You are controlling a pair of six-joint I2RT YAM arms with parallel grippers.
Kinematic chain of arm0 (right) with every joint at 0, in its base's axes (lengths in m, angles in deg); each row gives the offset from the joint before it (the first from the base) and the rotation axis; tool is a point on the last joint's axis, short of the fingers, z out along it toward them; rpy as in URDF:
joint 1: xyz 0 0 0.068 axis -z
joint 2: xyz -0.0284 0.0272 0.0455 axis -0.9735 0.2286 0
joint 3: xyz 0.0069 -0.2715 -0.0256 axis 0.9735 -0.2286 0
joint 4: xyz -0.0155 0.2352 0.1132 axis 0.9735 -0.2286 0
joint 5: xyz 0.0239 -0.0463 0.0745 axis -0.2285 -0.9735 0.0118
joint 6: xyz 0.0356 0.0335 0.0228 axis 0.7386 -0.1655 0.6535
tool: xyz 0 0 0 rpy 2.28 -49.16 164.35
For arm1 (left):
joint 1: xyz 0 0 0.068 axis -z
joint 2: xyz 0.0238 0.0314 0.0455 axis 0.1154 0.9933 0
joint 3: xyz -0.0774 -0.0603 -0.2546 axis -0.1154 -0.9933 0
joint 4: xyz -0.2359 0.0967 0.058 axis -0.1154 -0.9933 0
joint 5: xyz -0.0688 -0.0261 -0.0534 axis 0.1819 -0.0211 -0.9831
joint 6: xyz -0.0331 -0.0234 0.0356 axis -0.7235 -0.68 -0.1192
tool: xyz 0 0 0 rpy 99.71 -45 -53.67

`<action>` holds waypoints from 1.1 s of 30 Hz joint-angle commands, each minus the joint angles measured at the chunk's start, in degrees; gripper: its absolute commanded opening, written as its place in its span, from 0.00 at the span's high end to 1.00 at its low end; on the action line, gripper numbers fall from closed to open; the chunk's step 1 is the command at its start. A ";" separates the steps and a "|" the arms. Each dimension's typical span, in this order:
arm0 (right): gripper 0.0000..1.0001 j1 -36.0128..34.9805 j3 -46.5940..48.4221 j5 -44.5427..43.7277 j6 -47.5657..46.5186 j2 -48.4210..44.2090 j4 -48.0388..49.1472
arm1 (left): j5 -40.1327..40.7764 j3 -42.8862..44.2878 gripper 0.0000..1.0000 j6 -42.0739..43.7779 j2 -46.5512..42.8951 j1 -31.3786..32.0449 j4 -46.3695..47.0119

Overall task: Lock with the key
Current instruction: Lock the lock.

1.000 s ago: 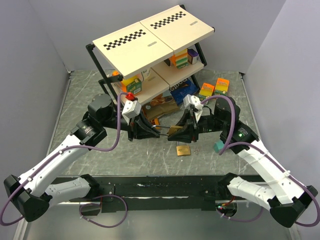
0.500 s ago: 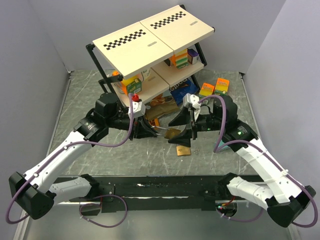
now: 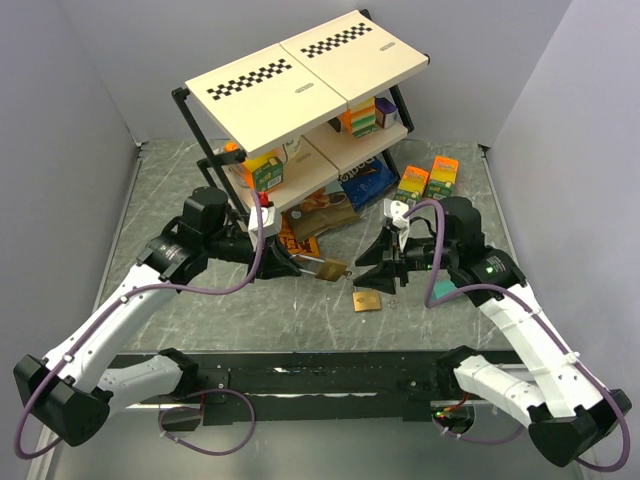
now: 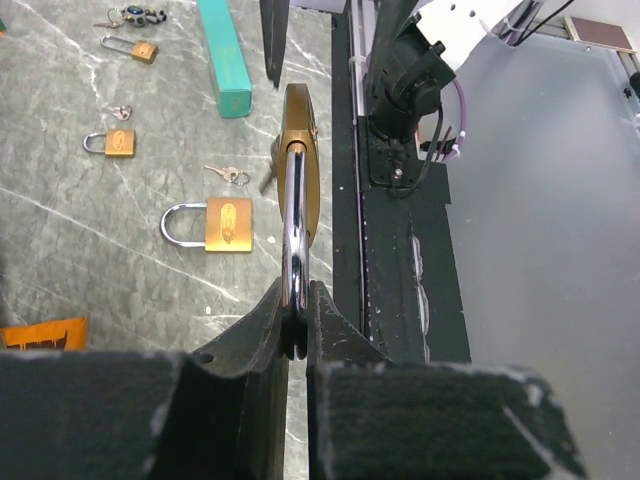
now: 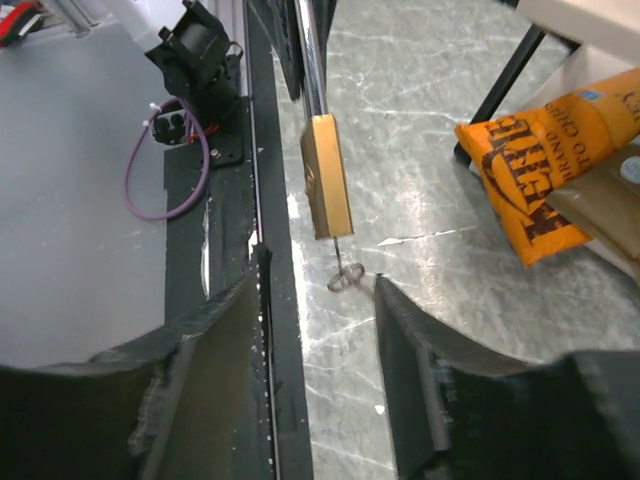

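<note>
Centrally above the grey marbled table point(image 3: 200, 320), the left gripper point(image 3: 300, 264) has its fingers closed tight on the steel shackle point(image 4: 295, 255) of a brass padlock point(image 3: 328, 268), holding the lock in the air and pointing toward the right arm. A key point(image 5: 343, 258) sticks out of the padlock's far end (a small ring point(image 5: 347, 277) hangs from it). The right gripper point(image 3: 372, 276) faces it with fingers spread wide, gripping nothing and not touching the key, while a second padlock point(image 3: 366, 301) lies flat on the table just below.
</note>
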 commanded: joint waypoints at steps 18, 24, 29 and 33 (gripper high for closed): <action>0.76 -0.43 -2.09 2.55 -0.07 2.57 6.17 | -4.04 0.62 0.99 -3.33 -2.96 -0.31 8.04; 0.94 -0.35 -1.57 3.16 -2.09 2.84 2.92 | -3.42 0.62 0.99 -3.86 -2.70 -0.22 9.02; 1.00 -0.26 -0.69 3.78 -3.06 2.66 1.25 | -2.63 0.70 0.99 -2.99 -2.70 -0.31 8.05; 1.00 0.36 -0.33 3.26 -4.99 2.14 -2.61 | -2.10 0.79 0.99 -1.67 -2.96 -0.66 6.73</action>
